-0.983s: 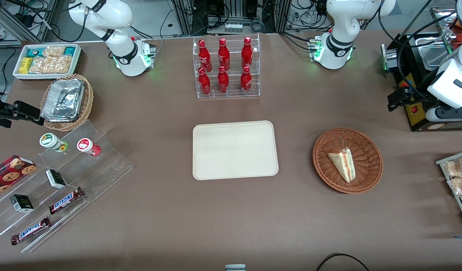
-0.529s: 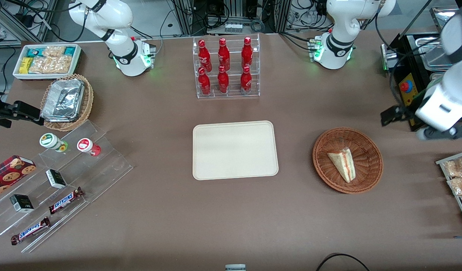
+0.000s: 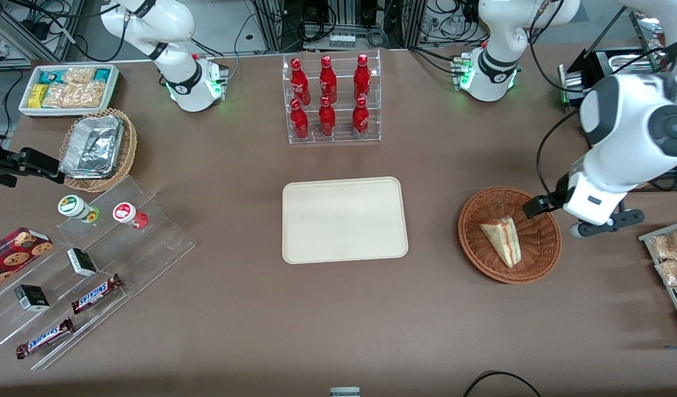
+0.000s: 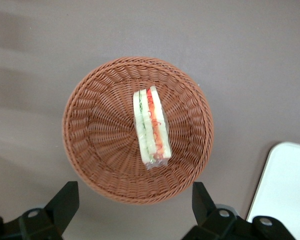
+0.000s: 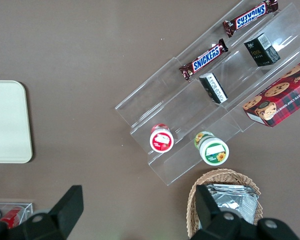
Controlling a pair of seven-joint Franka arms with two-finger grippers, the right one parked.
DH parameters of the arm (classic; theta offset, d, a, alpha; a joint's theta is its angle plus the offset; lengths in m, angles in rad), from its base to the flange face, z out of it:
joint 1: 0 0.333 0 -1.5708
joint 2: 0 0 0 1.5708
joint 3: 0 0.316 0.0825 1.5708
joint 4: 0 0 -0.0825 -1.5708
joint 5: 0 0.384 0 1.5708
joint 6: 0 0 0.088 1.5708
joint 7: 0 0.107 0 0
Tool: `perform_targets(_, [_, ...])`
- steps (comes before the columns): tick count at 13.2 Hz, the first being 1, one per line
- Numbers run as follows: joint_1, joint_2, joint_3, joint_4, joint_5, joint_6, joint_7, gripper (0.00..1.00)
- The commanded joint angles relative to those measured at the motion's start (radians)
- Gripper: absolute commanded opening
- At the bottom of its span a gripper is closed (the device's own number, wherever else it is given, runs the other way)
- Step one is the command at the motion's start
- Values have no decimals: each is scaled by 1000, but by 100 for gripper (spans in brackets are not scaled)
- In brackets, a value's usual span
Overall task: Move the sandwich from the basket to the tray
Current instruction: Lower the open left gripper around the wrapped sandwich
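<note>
Sandwich (image 3: 502,240) lying in basket (image 3: 542,259), cut edge up. Gripper (image 4: 135,210) above basket rim, fingers (image 4: 65,202) spread wide, holding nothing. Tray (image 3: 345,219) beside basket, apart.

The brown table (image 3: 250,309) carries the cream tray (image 3: 345,219) at its middle, the wicker basket (image 3: 509,235) toward the working arm's end, and a bottle rack (image 3: 333,99) farther from the camera. The gripper (image 4: 135,212) hovers above the basket, fingers spread apart.

Robot lab w/ mock snack shop – arm bases (image 3: 193,82), cable racks (image 3: 338,22), cola rack (image 3: 331,99).
</note>
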Motion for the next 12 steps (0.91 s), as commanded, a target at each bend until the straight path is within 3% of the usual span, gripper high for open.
perform_targets(1, [-8,-24,-14,-130,-4,151,-82,100])
perform_targets(7, [-13,52,-36,-265,-1,375,-145,100])
perform_targets(12, [-10,119,-36,-269,4,426,-155,100])
